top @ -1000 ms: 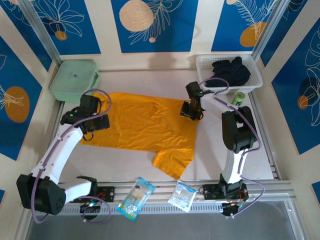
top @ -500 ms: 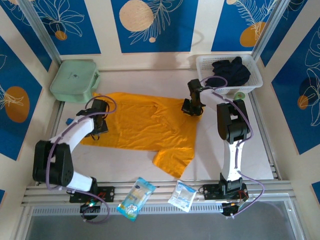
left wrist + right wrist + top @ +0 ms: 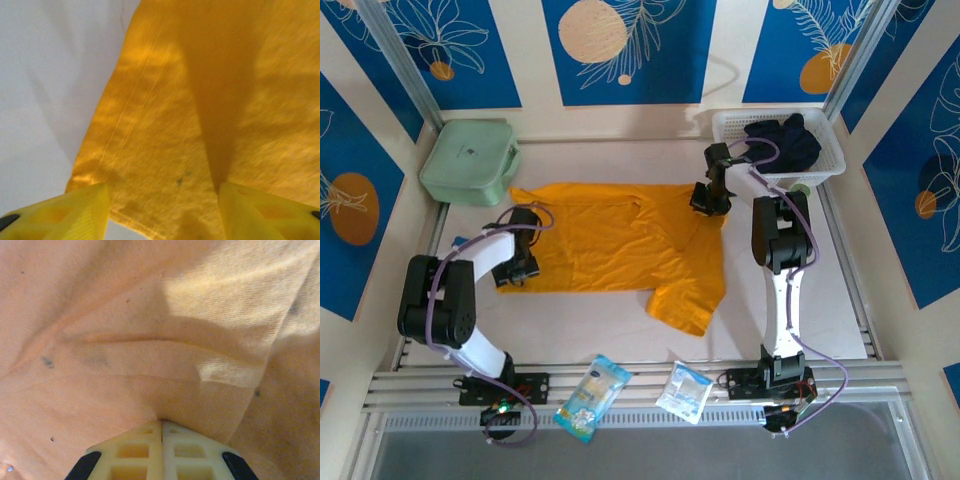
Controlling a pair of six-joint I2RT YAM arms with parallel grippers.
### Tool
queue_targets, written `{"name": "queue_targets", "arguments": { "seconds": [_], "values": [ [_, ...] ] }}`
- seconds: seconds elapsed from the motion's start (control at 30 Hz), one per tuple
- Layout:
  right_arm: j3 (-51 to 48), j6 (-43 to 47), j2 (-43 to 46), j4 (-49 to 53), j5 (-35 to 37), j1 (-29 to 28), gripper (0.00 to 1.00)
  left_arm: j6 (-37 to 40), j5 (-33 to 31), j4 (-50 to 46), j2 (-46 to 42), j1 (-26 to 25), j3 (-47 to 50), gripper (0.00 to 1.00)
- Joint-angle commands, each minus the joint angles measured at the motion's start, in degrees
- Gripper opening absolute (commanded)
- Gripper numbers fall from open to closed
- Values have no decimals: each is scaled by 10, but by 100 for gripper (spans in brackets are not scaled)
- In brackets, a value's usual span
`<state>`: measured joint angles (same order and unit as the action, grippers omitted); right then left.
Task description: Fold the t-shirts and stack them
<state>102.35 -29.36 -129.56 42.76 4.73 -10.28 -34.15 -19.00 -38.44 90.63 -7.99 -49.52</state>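
Pinching t-shirt (image 3: 620, 240) right edge, right gripper (image 3: 161, 422) clamped; left gripper (image 3: 162, 200) spread over hem, table (image 3: 40, 75) beside.

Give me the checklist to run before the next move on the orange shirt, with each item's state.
1. Hold of right gripper on plain orange-yellow cloth t-shirt: ok, fingers shut on cloth.
2. Hold of left gripper on the shirt's edge: not ok, jaws open astride the hem.
3. Shirt apart from pale mint-green zip case: ok.
4. Shirt apart from two plastic packets at the near edge: ok.
5. Shirt smooth: not ok, creased near the right gripper.
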Motion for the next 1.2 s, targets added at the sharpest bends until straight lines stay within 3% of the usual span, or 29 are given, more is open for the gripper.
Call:
{"name": "queue_targets", "arguments": {
  "seconds": [0.0,0.2,0.33,0.4,0.5,0.57,0.77,1.17],
  "values": [
    [38,23,-36,45,5,7,5,-34,34,-19,-45,5,32,59],
    [67,31,-42,55,-16,4,7,-42,33,-56,-134,5,43,57],
    [63,42,-13,58,-23,-3,18,-21,-18,-133,-181,9,-19,63],
    [49,49,13,56,-24,-8,24,-12,-32,-164,-193,26,-40,64],
    [6,58,64,46,-20,-18,27,6,9,-162,-205,77,-34,63],
    [-32,61,101,33,-19,-26,28,13,49,-144,-205,107,-18,60],
    [-144,65,206,-1,-14,-54,28,2,150,-68,-166,155,16,26],
    [-239,54,283,-24,-15,-108,28,-17,131,-66,-114,158,27,28]
  ]
}}
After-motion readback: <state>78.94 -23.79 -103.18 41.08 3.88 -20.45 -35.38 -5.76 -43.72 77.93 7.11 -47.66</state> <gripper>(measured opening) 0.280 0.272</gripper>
